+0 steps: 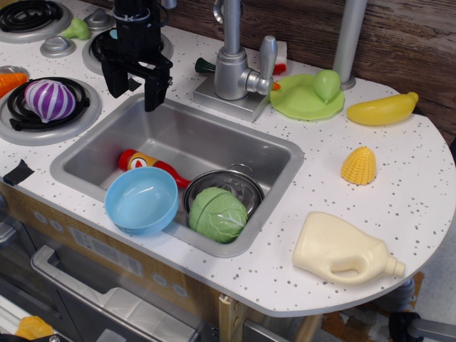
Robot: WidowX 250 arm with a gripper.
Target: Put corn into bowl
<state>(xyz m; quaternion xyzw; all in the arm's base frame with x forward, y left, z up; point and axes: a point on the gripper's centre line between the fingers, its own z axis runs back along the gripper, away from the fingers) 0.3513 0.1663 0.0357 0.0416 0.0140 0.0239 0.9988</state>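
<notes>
A: Where's the corn [358, 166] from where you stand?

B: On the counter [299, 235], right of the sink [178, 142], sitting alone on the speckled top. The tool [134, 84] is well away from it, up at the sink's far left corner, hanging over the rim with its two dark fingers spread and nothing between them.

A: So the whole sink lies between them?

B: Yes, the sink and the tap [235, 64] both. The corn is near the right edge, below the banana [381, 109] and above the jug [342, 251].

A: And the bowl [142, 200]?

B: The blue one is in the sink at its near left, tilted against the wall, its rim just beside a steel bowl [242, 178].

A: Count things for me.

B: One corn, one blue bowl, one steel bowl with one cabbage [217, 214] in it. One red and yellow bottle [146, 162] lying behind the blue bowl. One green plate [303, 100] with one green pear-like piece [327, 84] on it. One banana, one cream jug lying on its side.

A: And on the stove side?

B: One purple striped onion [48, 100] on a burner, one carrot [11, 82] at the left edge, one small green piece [76, 28] further back. One tool, open-handed.
</notes>
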